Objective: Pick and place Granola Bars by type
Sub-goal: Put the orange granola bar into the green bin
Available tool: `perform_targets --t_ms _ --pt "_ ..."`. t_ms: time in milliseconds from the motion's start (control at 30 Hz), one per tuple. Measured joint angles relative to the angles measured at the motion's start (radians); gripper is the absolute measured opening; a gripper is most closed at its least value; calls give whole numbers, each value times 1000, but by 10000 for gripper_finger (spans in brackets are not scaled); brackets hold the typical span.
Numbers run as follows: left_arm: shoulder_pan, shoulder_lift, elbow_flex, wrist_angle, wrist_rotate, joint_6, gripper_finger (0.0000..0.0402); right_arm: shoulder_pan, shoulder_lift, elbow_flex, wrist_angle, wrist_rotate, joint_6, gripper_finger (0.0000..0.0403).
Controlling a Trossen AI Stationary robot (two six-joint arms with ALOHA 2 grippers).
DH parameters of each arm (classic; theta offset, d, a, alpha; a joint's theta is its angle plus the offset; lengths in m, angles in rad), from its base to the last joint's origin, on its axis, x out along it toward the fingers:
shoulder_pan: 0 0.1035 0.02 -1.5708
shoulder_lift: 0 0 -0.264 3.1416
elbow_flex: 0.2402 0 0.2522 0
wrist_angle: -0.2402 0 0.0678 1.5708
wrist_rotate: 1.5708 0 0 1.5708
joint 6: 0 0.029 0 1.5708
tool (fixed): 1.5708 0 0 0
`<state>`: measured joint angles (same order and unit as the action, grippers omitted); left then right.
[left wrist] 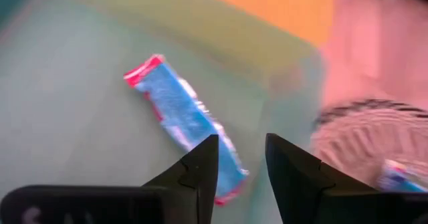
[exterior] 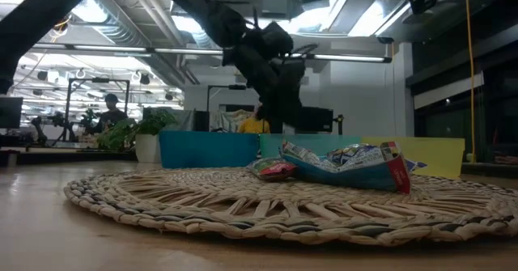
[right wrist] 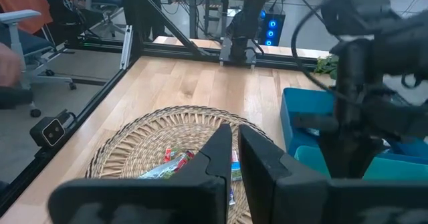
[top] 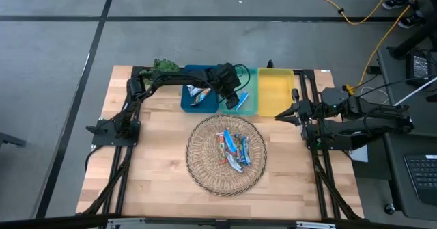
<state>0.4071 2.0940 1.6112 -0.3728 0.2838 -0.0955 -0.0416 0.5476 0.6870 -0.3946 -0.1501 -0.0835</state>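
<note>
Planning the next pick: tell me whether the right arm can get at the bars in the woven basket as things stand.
Probably yes. The right tool waits beside the woven basket, nothing lies between them, and the left tool is away over the teal bin.

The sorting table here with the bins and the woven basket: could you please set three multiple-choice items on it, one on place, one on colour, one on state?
1. Where is the left gripper?
A over the teal bin
B over the woven basket
C off the table

2. What colour is the bin nearest the right gripper?
A red
B yellow
C black

3. How are the left gripper's fingers?
A clamped on a bar
B apart, empty
C hidden

Key: 1 A, high view shows it there. 2 B, yellow bin beside it. 3 B, a blue bar lies loose below the gap.
</note>
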Motion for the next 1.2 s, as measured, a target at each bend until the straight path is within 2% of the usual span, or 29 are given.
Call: perform_targets --t_ms 333,633,933,1200 --pt "-46 -154 0 19 92 12 111 0 0 0 0 0 0 32" --pt "-115 -308 0 18 97 12 107 0 0 0 0 0 0 32" --pt "-191 -431 0 -80 96 4 103 0 0 0 0 0 0 32" --pt "-274 -465 0 -185 92 -61 102 0 0 0 0 0 0 32"
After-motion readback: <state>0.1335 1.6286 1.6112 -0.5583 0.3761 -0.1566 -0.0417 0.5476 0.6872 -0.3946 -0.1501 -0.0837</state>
